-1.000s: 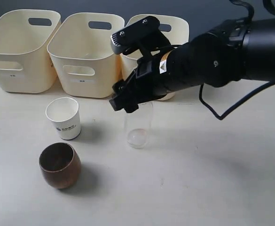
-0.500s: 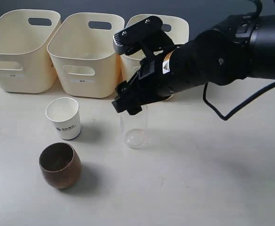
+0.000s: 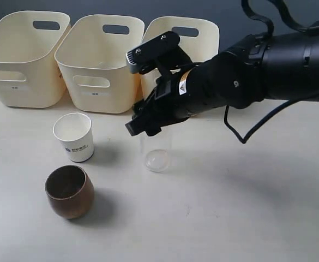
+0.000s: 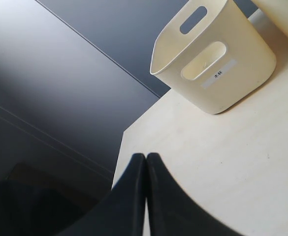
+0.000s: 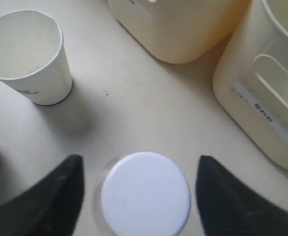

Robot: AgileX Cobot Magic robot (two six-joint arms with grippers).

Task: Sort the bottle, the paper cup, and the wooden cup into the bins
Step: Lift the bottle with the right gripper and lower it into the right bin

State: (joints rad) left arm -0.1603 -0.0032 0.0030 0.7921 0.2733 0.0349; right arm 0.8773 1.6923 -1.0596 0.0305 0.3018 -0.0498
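The bottle (image 3: pixel 157 153) stands upright on the worktop (image 3: pixel 230 207), in front of the gap between the middle and right bins, with its white cap (image 5: pixel 145 192) seen from straight above in the right wrist view. The right gripper (image 5: pixel 140 194) is spread wide around that cap, one dark finger (image 5: pixel 50 201) on each side with worktop visible in the gaps, so it is released and not touching the bottle. In the exterior view the arm hides the bottle's top, and only its clear lower body shows.

To the bottle's left stands the paper cup (image 3: pixel 74 136), upright and empty, and nearer the camera the wooden cup (image 3: pixel 68 191), also upright; both are apart from the bottle and from each other. Behind them the three bins (image 3: pixel 101 60) sit in a row along the back of the worktop, each with a small front label that is too small to read.

The left gripper (image 4: pixel 146 162) is clenched with nothing between its fingers, off at the worktop's edge near the left-hand bin (image 4: pixel 212 59).

The step in hand looks like the grasp of the bottle, the first of three items, none yet sorted. The next move calls for closing squarely on the cap or neck without tipping the light bottle, then lifting it clear of the bin rims.
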